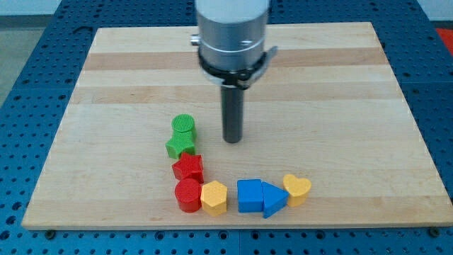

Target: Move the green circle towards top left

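Standing just to the view's right of the green circle (pixel 184 126), my tip (pixel 233 141) rests on the wooden board (pixel 340 106) with a narrow strip of bare wood between the two; they are not touching. I carry no gripper at all, only a straight dark rod under a silver collar, so there is nothing to open, close or grasp with.

The green circle sits a little left of the board's middle and heads a short column of blocks. Directly below it, touching or nearly so, lies a green star (pixel 180 146). Under that comes a red star (pixel 188 167), then a red cylinder (pixel 188 194) near the board's bottom edge.

From the red cylinder a row runs toward the view's right. A yellow hexagon (pixel 214 197) presses against the cylinder's right side. After a small gap comes a blue cube (pixel 249 195), with a blue triangle (pixel 273 200) tight against it, pointing right. A yellow heart (pixel 296 189) sits at the triangle's right end, close enough that I cannot tell whether they touch.

Around the board a blue perforated table (pixel 28 85) shows on every side.
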Robot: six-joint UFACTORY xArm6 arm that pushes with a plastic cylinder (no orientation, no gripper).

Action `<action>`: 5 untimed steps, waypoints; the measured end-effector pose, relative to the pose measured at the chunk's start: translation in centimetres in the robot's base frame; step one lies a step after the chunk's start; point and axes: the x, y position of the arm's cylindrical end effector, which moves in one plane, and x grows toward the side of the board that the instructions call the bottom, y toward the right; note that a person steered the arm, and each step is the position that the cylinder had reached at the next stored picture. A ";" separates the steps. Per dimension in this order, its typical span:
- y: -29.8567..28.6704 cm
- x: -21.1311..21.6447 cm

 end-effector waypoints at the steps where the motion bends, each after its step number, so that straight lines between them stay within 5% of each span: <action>1: -4.0 -0.1; 3: -9.2 -6.0; 5: -10.1 -1.1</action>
